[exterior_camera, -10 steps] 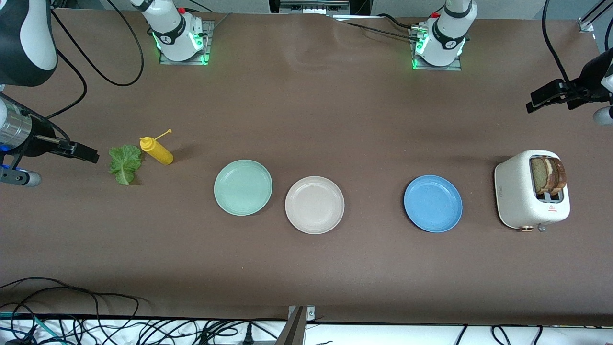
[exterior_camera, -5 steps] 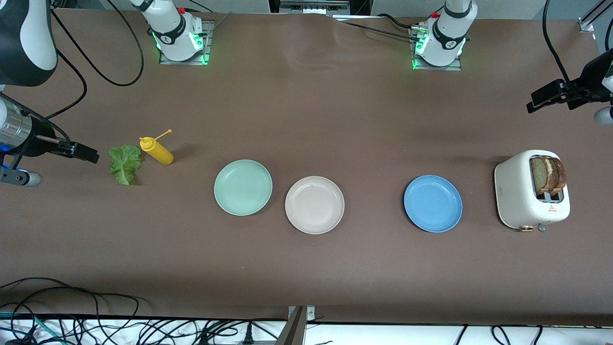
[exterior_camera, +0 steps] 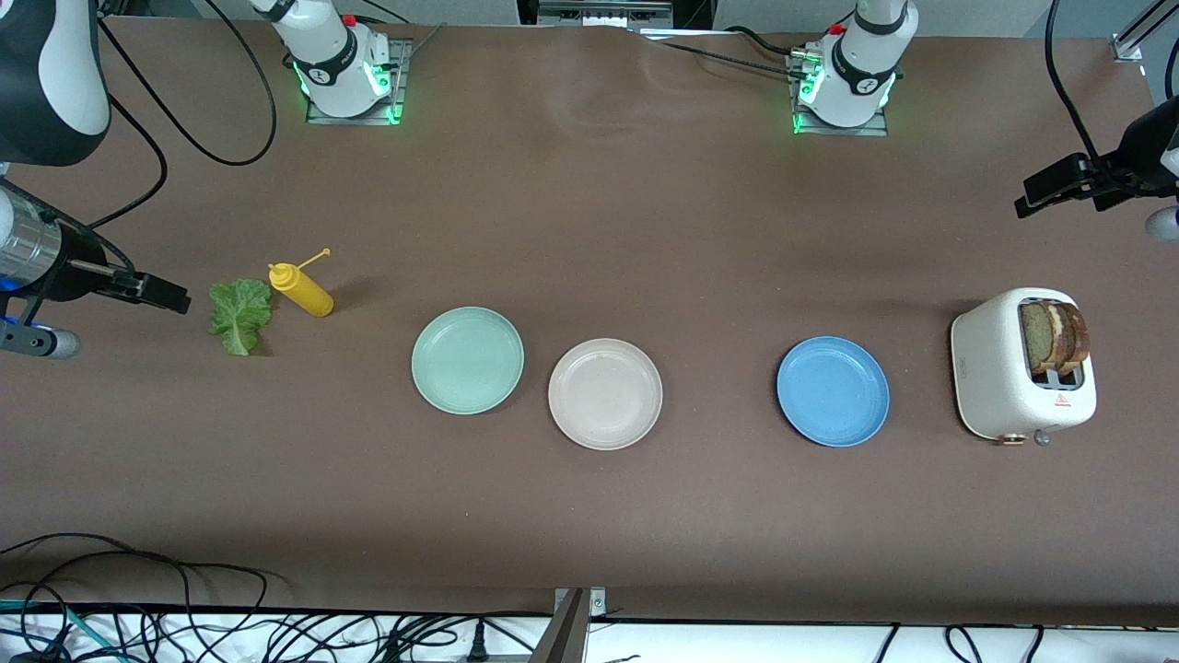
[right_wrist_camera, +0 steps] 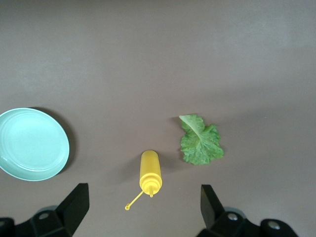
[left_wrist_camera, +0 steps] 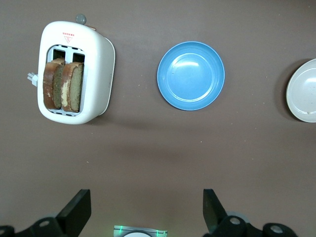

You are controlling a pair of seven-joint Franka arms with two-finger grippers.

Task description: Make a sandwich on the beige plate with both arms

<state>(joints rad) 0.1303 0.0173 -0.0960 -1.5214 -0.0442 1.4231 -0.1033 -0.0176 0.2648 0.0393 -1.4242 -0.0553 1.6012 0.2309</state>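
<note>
Front view: beige plate [exterior_camera: 605,394] btwn pincers.

Bare beige plate [exterior_camera: 605,394] lies between two other plates; toast slices [exterior_camera: 1056,337] stand in toaster.

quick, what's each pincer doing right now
left pincer: open, holding nothing, up over the table near the toaster.
right pincer: open, holding nothing, over the mustard bottle.

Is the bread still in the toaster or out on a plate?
In: two bread slices stand in the white toaster's slots; the beige plate is bare.
</note>
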